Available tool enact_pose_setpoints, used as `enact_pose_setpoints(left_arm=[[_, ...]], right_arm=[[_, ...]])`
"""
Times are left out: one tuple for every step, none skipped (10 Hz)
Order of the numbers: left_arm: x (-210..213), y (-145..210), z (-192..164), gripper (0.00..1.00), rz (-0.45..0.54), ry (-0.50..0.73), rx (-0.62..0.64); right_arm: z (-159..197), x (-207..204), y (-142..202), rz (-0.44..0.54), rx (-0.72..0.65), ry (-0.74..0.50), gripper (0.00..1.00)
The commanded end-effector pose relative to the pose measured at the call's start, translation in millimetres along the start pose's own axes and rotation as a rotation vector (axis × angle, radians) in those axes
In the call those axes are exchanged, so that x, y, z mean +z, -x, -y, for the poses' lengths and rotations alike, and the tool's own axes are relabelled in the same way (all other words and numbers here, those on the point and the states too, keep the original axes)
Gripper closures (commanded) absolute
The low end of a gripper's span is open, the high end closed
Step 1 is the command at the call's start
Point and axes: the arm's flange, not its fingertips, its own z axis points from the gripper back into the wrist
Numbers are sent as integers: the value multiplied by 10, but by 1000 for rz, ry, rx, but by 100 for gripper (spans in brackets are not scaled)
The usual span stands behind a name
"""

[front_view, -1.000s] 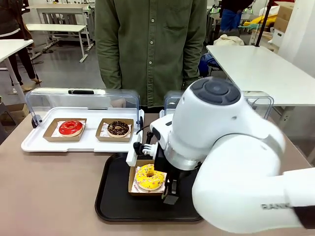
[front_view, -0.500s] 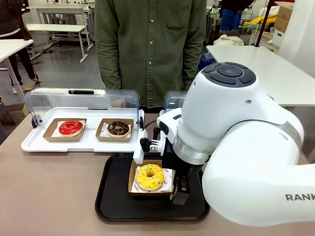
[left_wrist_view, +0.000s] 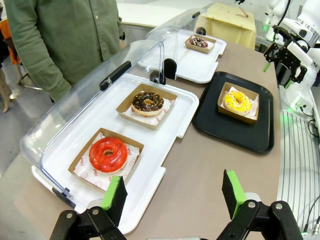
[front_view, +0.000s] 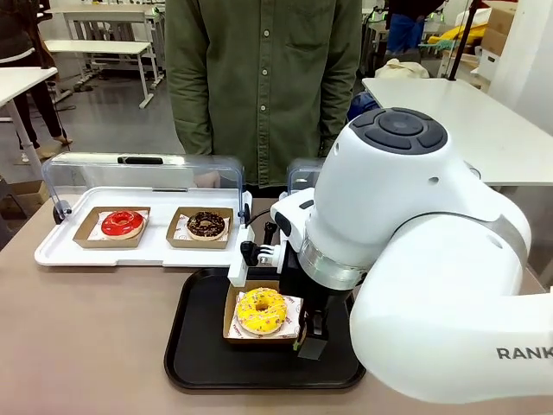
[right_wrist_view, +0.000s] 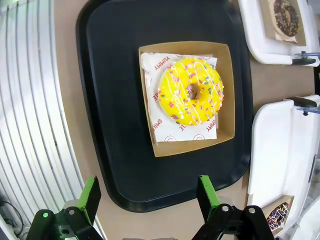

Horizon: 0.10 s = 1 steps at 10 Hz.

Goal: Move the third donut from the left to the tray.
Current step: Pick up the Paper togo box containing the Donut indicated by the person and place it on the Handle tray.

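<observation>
The yellow donut [right_wrist_view: 190, 91] sat in its cardboard holder [right_wrist_view: 186, 97] on the black tray [right_wrist_view: 110, 100], so I judged the placing done. My right hand [right_wrist_view: 148, 200] hung spread wide above it, grasping nothing. My left hand [left_wrist_view: 175, 192] was likewise released. Next I needed only to lift clear.

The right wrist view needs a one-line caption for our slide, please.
Open right gripper above the yellow-iced sprinkled donut, in its cardboard holder on the black tray.

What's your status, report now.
Both grippers, left and right, open, empty. Yellow donut in its holder on the black tray. Nothing in the way.
</observation>
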Motion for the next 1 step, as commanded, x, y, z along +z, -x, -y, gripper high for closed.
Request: enact_pose_setpoints(left_arm=[[1,-6,-14,0,25,1,-21]], right_arm=[[6,-37,-30,2,-17,28,0]])
